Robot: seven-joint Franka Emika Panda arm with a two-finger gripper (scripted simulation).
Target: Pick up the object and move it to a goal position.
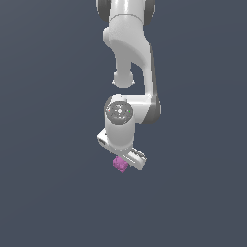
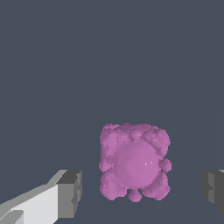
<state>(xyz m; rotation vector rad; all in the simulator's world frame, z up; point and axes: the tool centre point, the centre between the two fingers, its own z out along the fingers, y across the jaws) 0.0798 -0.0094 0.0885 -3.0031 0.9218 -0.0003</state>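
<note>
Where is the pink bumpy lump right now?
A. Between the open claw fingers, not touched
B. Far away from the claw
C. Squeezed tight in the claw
A: in the wrist view the pink bumpy lump sits between the claw fingers, with bare gaps on both sides.

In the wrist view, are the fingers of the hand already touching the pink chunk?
No, the fingers stand apart from the pink chunk, with a gap on each side.

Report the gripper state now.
Gripper: open, holding nothing; the fingers stand apart on either side of the pink chunk, with gaps showing.
</note>
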